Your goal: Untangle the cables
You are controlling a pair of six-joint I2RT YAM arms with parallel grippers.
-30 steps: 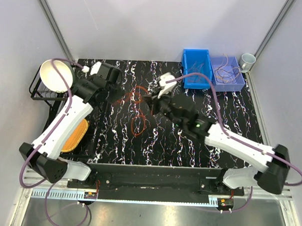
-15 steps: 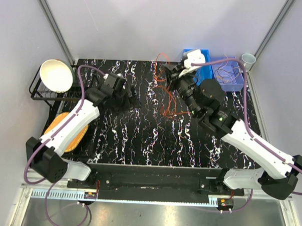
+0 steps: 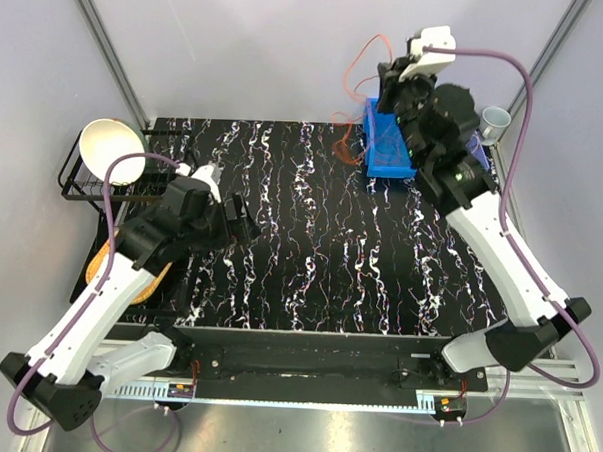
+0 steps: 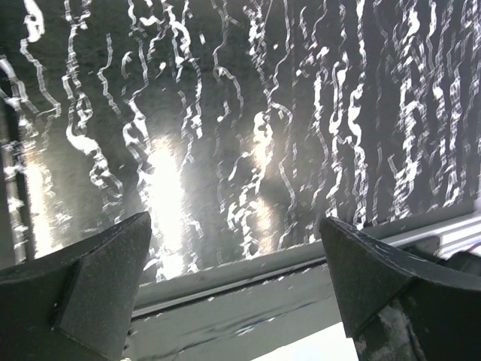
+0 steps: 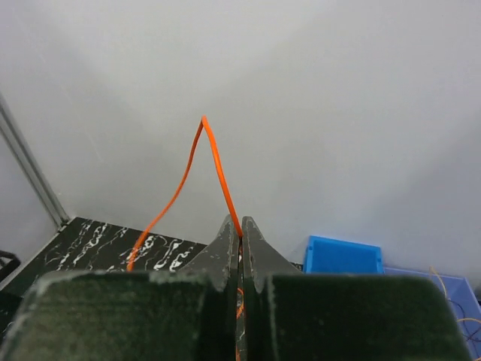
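My right pincer (image 5: 240, 229) clenched on orange cable (image 5: 216, 162), raised high above blue bin (image 3: 386, 162); cable trails down beside bin. My left pincer (image 4: 234, 256) released, well above table (image 3: 309, 276).

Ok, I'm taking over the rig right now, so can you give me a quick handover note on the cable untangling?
Left gripper: open, empty, over the table.
Right gripper: shut on an orange cable, raised high by the blue bin; the cable's tail hangs down toward the table.
Done: that cable is lifted.
Left: probably release it in a bin; whether more strands cling to it is unclear.
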